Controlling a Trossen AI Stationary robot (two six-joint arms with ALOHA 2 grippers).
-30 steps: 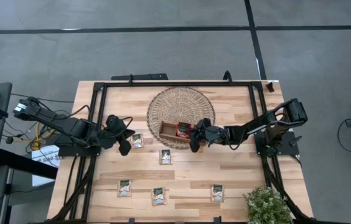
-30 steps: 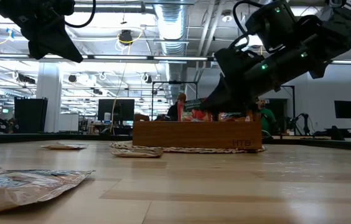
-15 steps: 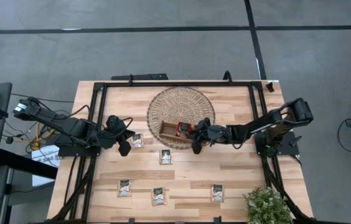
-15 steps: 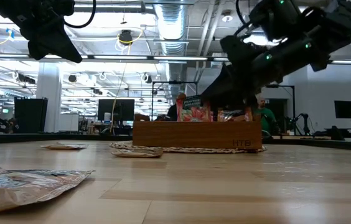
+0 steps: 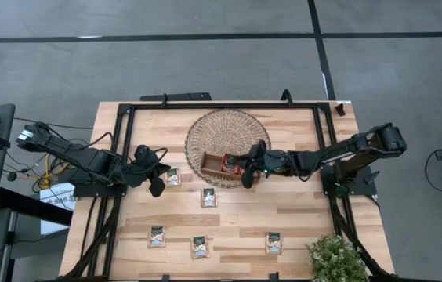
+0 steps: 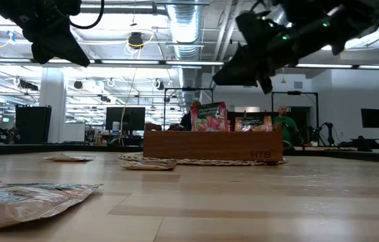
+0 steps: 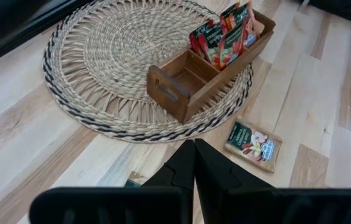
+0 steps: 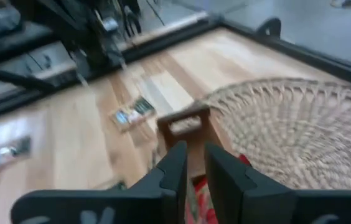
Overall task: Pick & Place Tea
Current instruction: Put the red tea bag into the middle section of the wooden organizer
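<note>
Tea sachets (image 6: 209,117) in tray (image 6: 213,146) — lower halves hidden.

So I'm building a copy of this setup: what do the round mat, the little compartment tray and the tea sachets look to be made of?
The round mat looks like woven straw or seagrass, matte: coiled braids with a darker edge. The compartment tray seems stained wood, satin brown, with visible grain and a cut handle slot. The tea sachets look like printed foil or coated paper; the near one in the low view is crinkled and shiny.
</note>
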